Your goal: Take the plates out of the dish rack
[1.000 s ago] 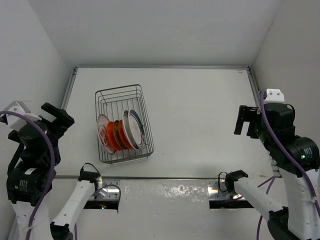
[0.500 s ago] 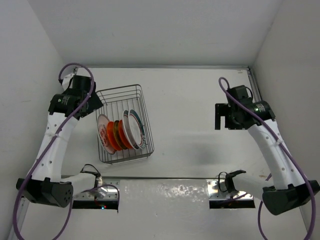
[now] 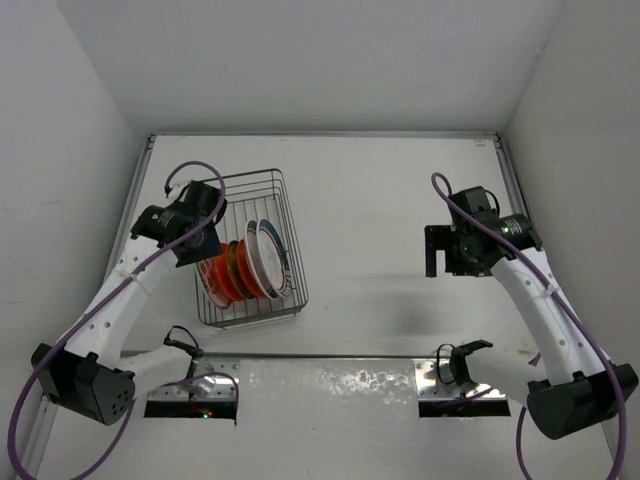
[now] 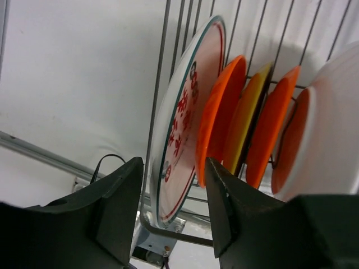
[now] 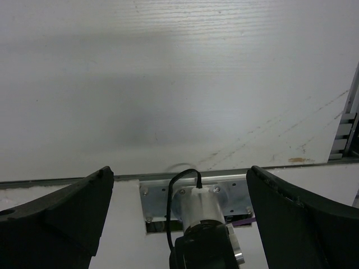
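Observation:
The grey wire dish rack stands left of centre, holding several plates on edge at its near end. In the left wrist view a white plate with red motifs and a green-and-red rim is outermost, then an orange plate, a yellow one, another orange one and a white one. My left gripper straddles the outermost white plate's edge, its jaws narrowed with a small gap on each side. My right gripper hangs wide open over bare table.
The far half of the rack holds no plates. The right arm's base mount and the metal rail line the near edge. White walls enclose the table on the left, back and right.
The left arm swung from the table's left edge onto the rack's near-left corner and its jaws narrowed around the outermost white plate. The right arm came inward over the table, still open.

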